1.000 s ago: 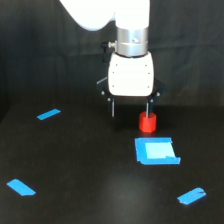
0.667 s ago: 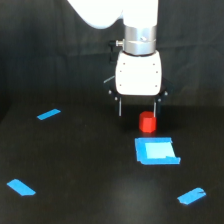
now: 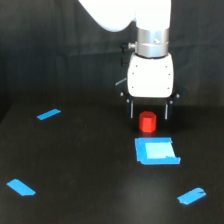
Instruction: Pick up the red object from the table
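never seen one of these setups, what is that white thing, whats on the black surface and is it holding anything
The white thing is a robot arm, filmed by one camera standing off to the side of it. At its lower end is its grasping tool, two thin dark fingers pointing down and set apart, so the tool is open. Between those fingers, in this view, sits a small red object, a stubby cylinder; it seems to rest on the black table. I see no finger pressing on it, so nothing looks held yet.

Also on the table are pieces of blue tape: a blue tape square just in front of the red object, and three blue tape strips, one far on the exterior view's left and two nearer the camera.
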